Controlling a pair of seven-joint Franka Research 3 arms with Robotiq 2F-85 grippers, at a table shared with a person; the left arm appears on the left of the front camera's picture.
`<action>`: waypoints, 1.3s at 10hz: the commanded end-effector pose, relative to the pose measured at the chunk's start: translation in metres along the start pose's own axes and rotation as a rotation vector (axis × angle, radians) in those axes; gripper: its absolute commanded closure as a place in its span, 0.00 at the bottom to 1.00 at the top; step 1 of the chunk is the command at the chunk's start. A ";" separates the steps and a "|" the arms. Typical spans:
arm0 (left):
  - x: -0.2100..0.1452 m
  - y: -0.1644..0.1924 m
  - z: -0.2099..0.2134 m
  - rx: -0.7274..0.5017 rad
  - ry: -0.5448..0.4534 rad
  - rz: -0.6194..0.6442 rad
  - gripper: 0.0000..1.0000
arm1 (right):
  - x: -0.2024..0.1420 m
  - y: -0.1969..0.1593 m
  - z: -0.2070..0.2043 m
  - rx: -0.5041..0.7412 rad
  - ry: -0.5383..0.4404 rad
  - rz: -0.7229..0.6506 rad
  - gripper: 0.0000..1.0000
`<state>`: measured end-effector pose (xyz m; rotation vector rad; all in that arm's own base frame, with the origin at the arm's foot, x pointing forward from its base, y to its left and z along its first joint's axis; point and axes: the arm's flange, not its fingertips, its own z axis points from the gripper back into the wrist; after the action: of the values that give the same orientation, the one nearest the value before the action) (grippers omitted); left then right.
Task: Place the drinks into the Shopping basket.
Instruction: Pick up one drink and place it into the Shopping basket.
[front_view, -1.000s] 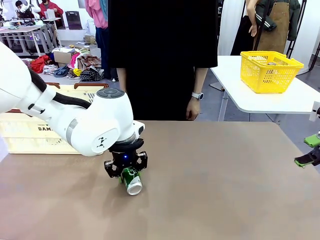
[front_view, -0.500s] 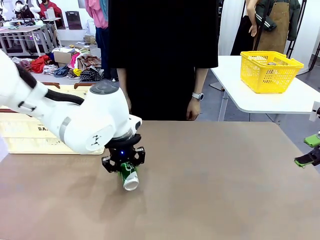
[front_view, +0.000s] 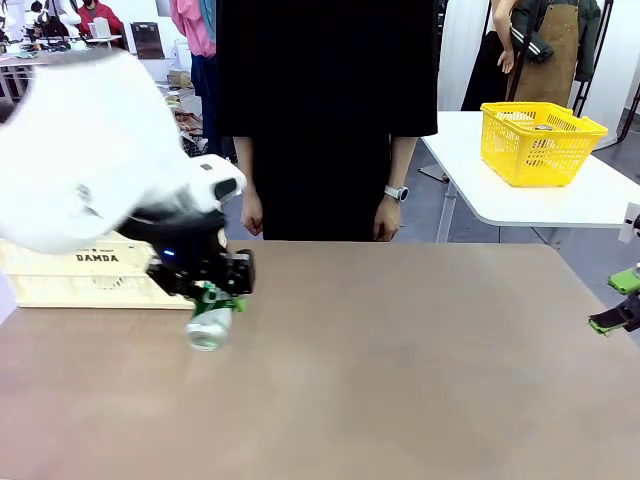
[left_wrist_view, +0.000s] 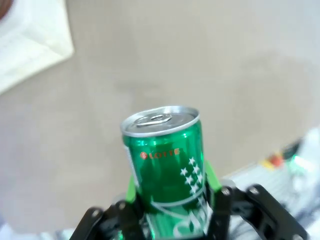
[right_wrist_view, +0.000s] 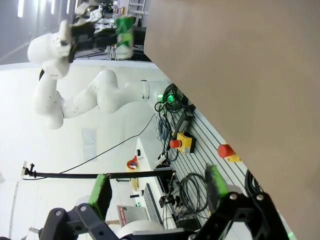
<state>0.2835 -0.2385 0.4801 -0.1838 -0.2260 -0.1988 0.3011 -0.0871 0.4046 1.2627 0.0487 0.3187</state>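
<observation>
The brown table (front_view: 420, 360) bears the cream Shopping basket (front_view: 70, 285) at its far-left edge — "DAMDA" on its side; a white table (front_view: 590, 205) beyond carries a yellow mesh basket (front_view: 540, 150).

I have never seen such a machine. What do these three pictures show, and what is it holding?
It is a robot with two white arms, each ending in jaws. The wide picture looks across the brown table at a person standing opposite. The other two come from cameras on the wrists. The left jaws are shut on a green can, near the cream basket. The right jaws stand open and empty. A yellow basket sits on a white table behind.
</observation>
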 end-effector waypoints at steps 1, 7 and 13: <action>-0.027 0.035 0.035 -0.008 0.026 -0.128 1.00 | 0.000 0.004 0.003 -0.003 0.010 -0.013 0.00; -0.024 0.018 0.030 0.003 0.046 -0.115 1.00 | 0.000 0.004 0.003 -0.003 0.010 -0.013 0.00; 0.163 0.158 0.192 -0.072 -0.126 0.134 1.00 | 0.000 0.004 0.003 -0.003 0.010 -0.013 0.00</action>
<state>0.4039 -0.0664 0.6630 -0.2601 -0.3706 -0.1031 0.3010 -0.0876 0.4048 1.2625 0.0476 0.3178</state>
